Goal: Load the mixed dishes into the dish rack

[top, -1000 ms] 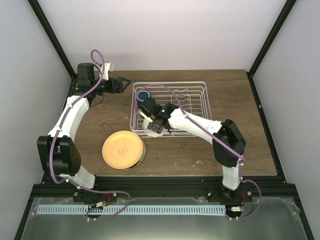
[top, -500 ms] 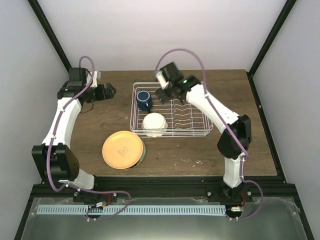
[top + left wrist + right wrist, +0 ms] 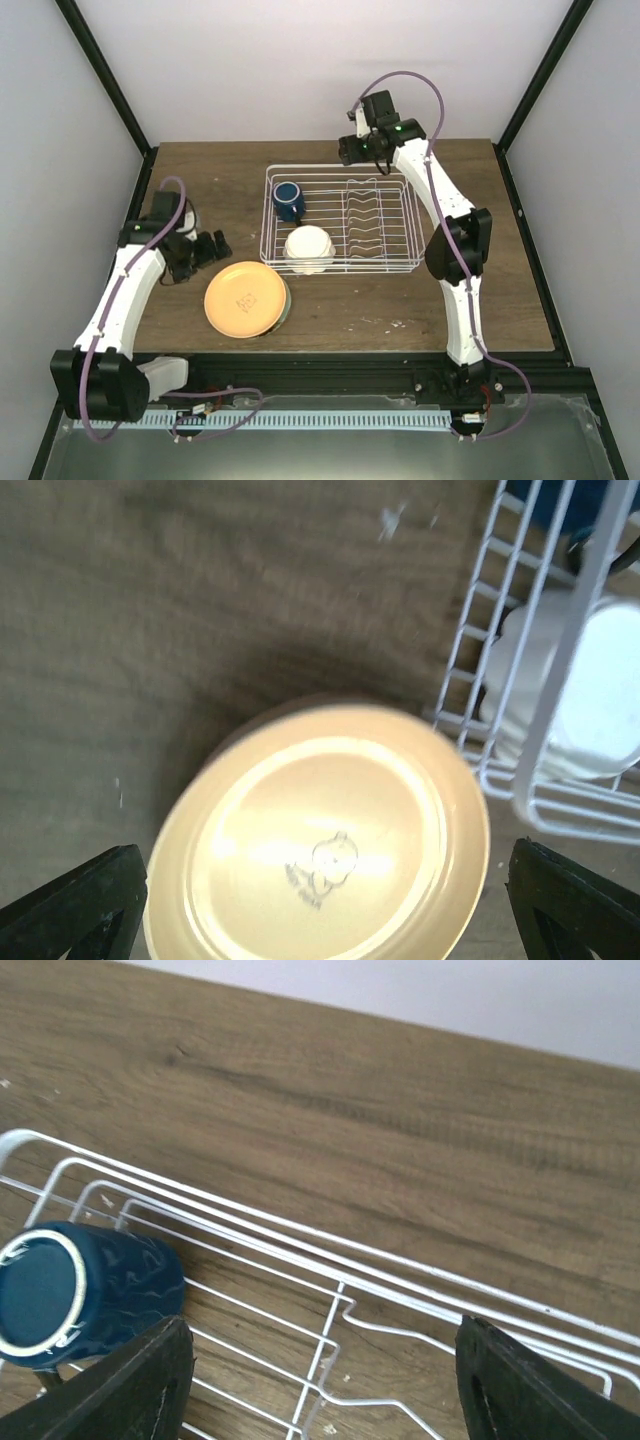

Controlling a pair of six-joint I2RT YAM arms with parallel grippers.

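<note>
Half loaded dish rack [image 3: 385, 268] with blue mug [image 3: 288, 200], white dish [image 3: 309, 248]; held left end effector [image 3: 216, 245] open beside orange plate [image 3: 246, 299], right end effector [image 3: 349, 148] open above far rim.

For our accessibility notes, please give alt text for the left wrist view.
An orange-yellow plate lies on the wooden table below the open left gripper. At right, a white wire dish rack holds a white dish.
</note>
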